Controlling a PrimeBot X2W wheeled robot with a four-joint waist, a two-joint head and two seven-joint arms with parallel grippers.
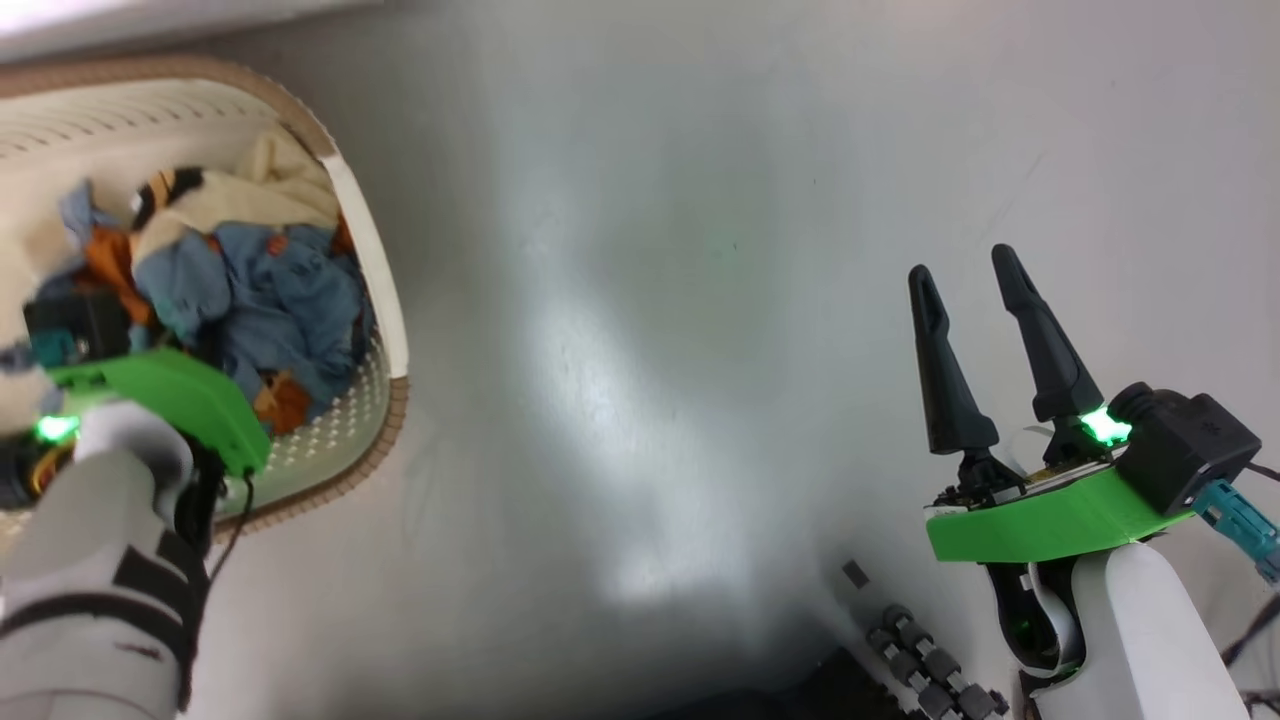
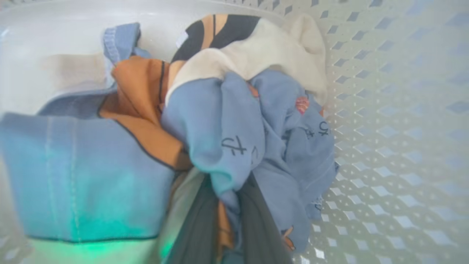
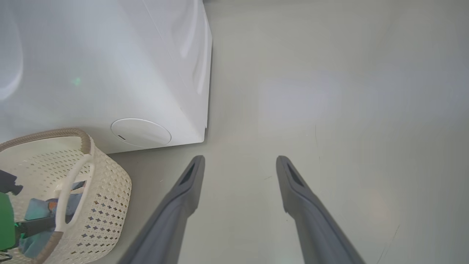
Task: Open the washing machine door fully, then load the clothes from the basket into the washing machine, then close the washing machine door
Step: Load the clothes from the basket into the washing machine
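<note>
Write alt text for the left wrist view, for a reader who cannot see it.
The left tool, with two dark fingers, pinches a fold of the crumpled light-blue, orange-brown and cream fabric clothes, which are heaped inside a cream perforated plastic basket. A green glow tints the cloth at the lower left.

Our left gripper (image 2: 228, 200) points down, fingers (image 2: 198, 227) pinching the clothes (image 2: 220, 121) between them. Our right gripper (image 1: 965, 270) hovers, fingers spread apart, empty.
</note>
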